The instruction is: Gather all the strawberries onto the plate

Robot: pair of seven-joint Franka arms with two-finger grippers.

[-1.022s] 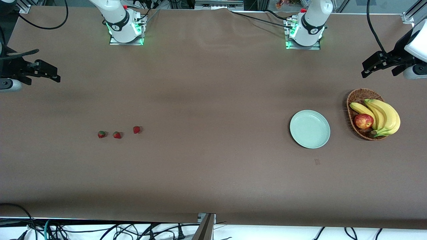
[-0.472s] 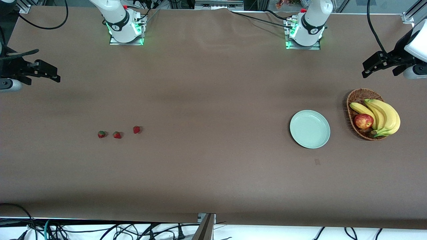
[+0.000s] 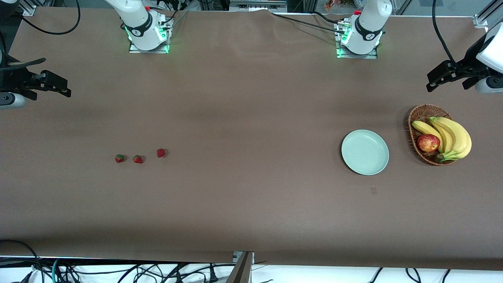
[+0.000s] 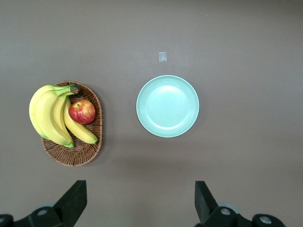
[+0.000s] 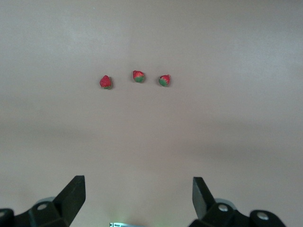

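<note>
Three small red strawberries (image 3: 119,158) (image 3: 137,158) (image 3: 161,153) lie in a loose row on the brown table toward the right arm's end. They also show in the right wrist view (image 5: 105,82) (image 5: 138,76) (image 5: 164,80). The pale mint-green plate (image 3: 365,152) sits empty toward the left arm's end and shows in the left wrist view (image 4: 167,106). My right gripper (image 3: 53,83) (image 5: 138,201) is open and empty, high over the table's end, well apart from the berries. My left gripper (image 3: 448,80) (image 4: 139,203) is open and empty, high up near the basket.
A brown wicker basket (image 3: 417,118) (image 4: 71,156) stands beside the plate toward the left arm's end. It holds a red-yellow apple (image 3: 428,142) (image 4: 82,112) and a bunch of bananas (image 3: 452,135) (image 4: 47,116). A small mark (image 3: 373,190) lies nearer the camera than the plate.
</note>
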